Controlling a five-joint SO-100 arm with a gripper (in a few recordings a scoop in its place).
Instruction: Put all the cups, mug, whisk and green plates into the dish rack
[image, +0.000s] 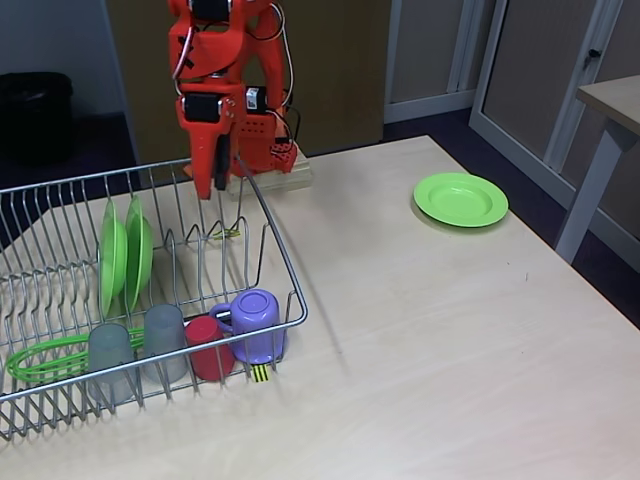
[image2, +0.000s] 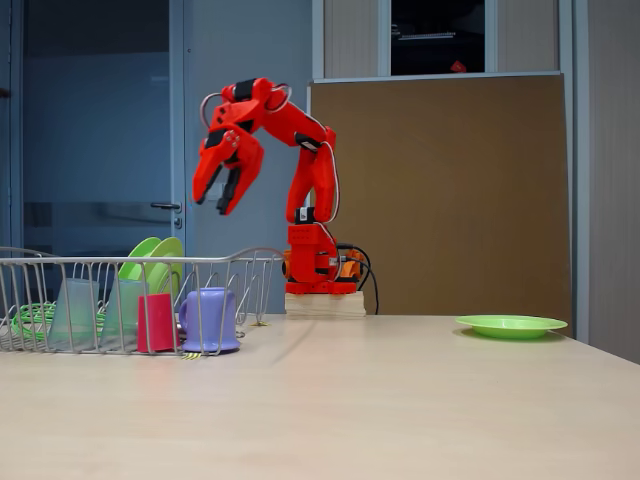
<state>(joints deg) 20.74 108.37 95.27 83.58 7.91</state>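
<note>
On the pale wooden table (image: 420, 330) the last green plate (image: 461, 199) lies flat at two o'clock, well apart from the dish rack (image: 285, 290); your gripper (image2: 222, 188) hangs spread and empty, so pinch that light, stiff, slippery plate by its broad rim.

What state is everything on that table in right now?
Dish rack: on the table, loaded.
Two green plates: on edge in the rack.
Third green plate: flat on the table.
Two grey cups, red cup, mug: upside down in the rack.
Whisk: lying in the rack.
Gripper: open, empty.
</note>
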